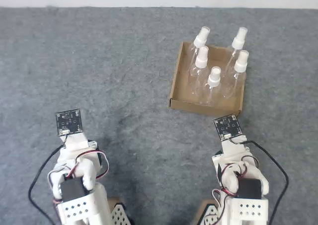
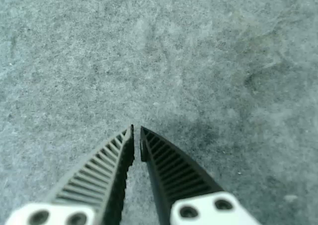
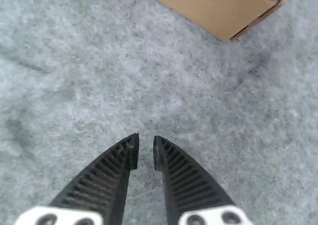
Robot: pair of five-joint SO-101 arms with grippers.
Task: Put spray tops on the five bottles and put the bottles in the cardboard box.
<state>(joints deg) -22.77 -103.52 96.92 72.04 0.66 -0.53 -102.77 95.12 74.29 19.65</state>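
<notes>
Five capped bottles point(image 1: 214, 82) are standing inside the box point(image 1: 174, 88). The left gripper point(image 2: 137, 131) and right gripper point(image 3: 145, 139) are sitting nearly pressed together, empty. It looks finished, so resting clear of the box seems wisest.

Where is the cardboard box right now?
In the high view, the cardboard box sits on the grey carpet toward the far right, just beyond the right arm, with five bottles inside it.

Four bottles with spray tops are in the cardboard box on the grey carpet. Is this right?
Not quite: the high view shows five bottles, not four, in the cardboard box, each with a spray top, on the grey carpet.
</notes>
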